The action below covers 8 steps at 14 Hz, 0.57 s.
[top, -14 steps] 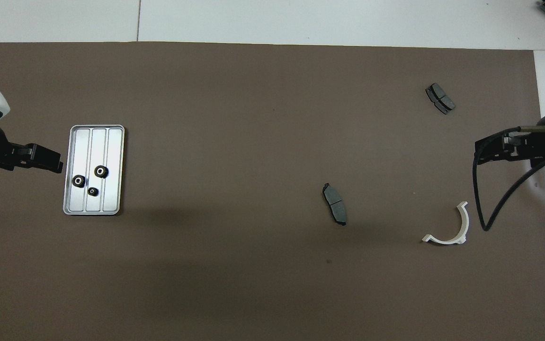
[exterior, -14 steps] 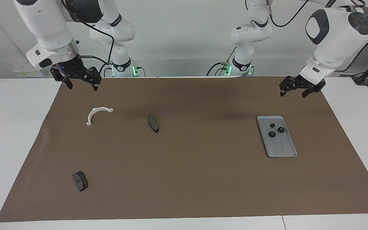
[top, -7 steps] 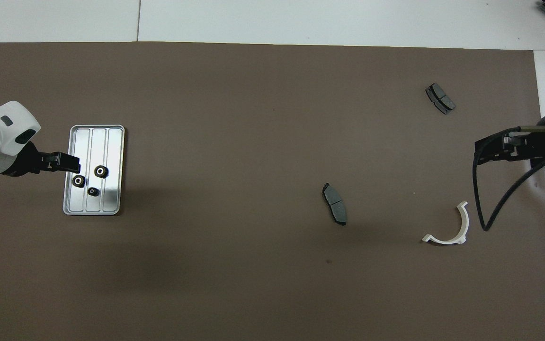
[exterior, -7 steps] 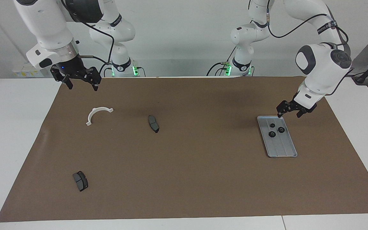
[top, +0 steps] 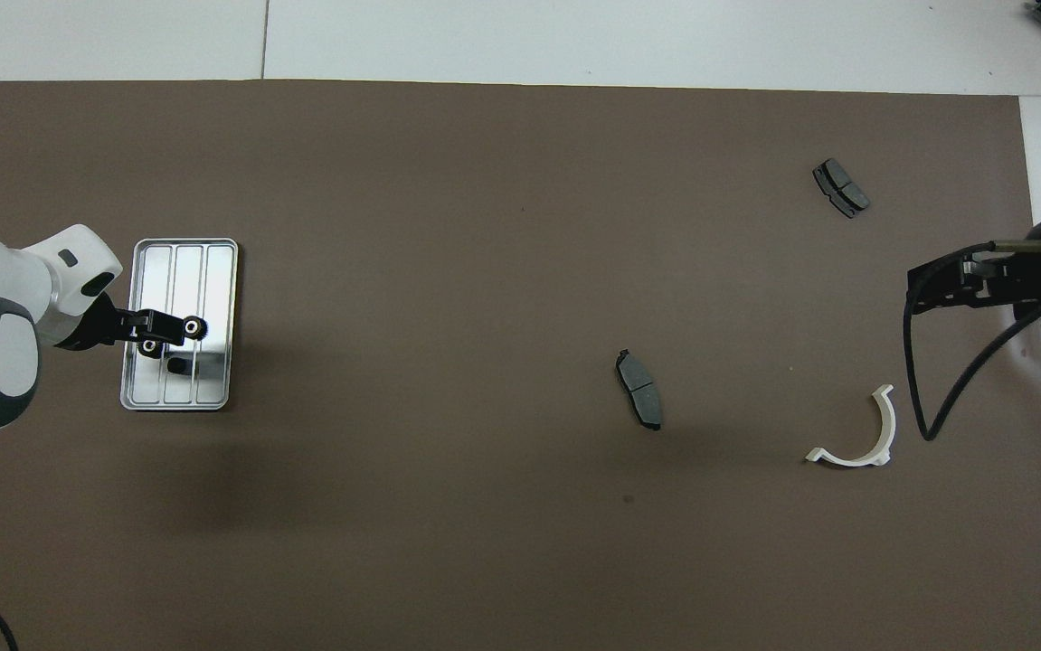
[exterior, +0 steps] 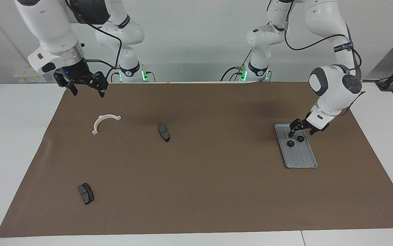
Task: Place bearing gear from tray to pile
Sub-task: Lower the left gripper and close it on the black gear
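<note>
The silver ridged tray [exterior: 303, 158] [top: 185, 271] lies on the brown mat toward the left arm's end. Small black bearing gears [exterior: 289, 143] [top: 194, 327] sit in the tray's half nearer the robots. My left gripper [exterior: 300, 132] [top: 167, 330] hangs low over those gears, open, holding nothing; it hides part of them. The pile's parts lie spread toward the right arm's end: a white half-ring bracket [exterior: 100, 119] [top: 888, 420] and two dark brake pads [exterior: 164, 132] [top: 639, 389], [exterior: 85, 193] [top: 841, 188]. My right gripper [exterior: 87, 93] [top: 913, 291] waits open above the mat's edge near the bracket.
The brown mat [exterior: 216, 177] covers most of the white table. A black cable [top: 945, 398] hangs from the right arm over the mat beside the bracket.
The left arm has come down from above the mat's edge beside the tray to just over the gears in the tray. The right arm has stayed still.
</note>
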Tool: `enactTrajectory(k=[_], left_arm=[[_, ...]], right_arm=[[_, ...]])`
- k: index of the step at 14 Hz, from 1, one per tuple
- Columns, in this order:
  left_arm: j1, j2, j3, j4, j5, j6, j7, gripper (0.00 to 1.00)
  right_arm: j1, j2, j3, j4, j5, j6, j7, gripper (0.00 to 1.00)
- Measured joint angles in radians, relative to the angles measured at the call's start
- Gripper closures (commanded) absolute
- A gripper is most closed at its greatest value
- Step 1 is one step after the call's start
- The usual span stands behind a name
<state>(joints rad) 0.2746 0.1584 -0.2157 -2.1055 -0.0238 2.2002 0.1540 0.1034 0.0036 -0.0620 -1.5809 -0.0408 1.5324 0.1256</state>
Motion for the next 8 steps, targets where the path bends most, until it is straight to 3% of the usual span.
enactTrajectory(k=[8], left_arm=[[-0.01,-0.002,-0.009,-0.08,0.0,0.008,-0.018,0.13]], right_arm=[[0.0,0.0,0.0,0.0,0.0,0.0,0.0,0.0]])
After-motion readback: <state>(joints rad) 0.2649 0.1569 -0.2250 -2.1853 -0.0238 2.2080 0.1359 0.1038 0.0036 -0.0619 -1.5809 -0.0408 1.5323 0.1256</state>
